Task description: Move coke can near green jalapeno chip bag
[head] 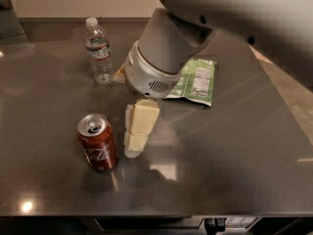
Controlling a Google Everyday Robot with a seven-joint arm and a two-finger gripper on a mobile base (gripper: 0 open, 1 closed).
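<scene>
Your grey tabletop (254, 151) fills the frame and carries everything. The robot arm (166, 58) reaches in from the upper right, and its wrist housing covers the left edge of the green jalapeno chip bag (198, 80), which lies flat, label panel up, right of centre. A clear water bottle (99, 53) stands upright at upper left. The coke can (98, 142) stands upright at lower left of centre, well apart from the bag, so the move is not yet done. The end effector (137, 131) points down just right of the can, probably lining up a grasp. You cannot tell whether it is apart or together.
</scene>
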